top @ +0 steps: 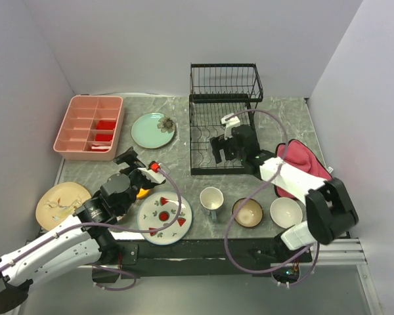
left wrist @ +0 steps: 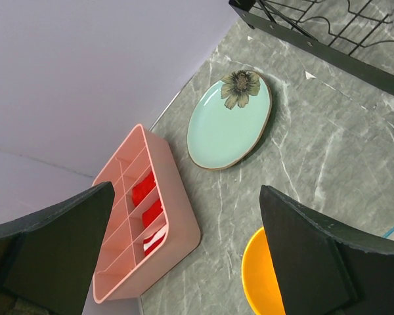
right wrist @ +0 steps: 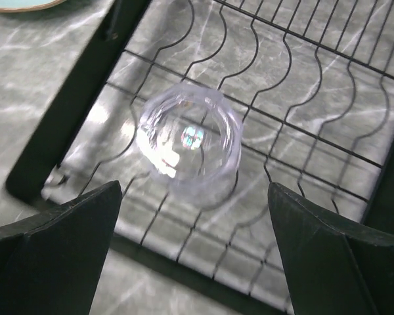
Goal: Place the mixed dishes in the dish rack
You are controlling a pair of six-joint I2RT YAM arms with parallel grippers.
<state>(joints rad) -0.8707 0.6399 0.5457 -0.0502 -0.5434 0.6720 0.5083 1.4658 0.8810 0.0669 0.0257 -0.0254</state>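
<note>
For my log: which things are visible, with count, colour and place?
dish rack: 1, black, far centre
clear glass: 1, clear, rack's lower tray
mint plate: 1, mint, left of rack
watermelon-print plate: 1, white, near edge
tan plate: 1, tan, near left
orange bowl: 1, orange, beside watermelon-print plate
mug: 1, white, near centre
brown bowl: 1, brown, beside mug
white bowl: 1, white, near right
pink tray: 1, pink, far left, red pieces inside
red cloth: 1, red, right side
left gripper: 1, black, open, near left
right gripper: 1, black, open, over clear glass

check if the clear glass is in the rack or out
In: the clear glass rests on the dish rack lower wires, with the open right gripper not touching it.
</note>
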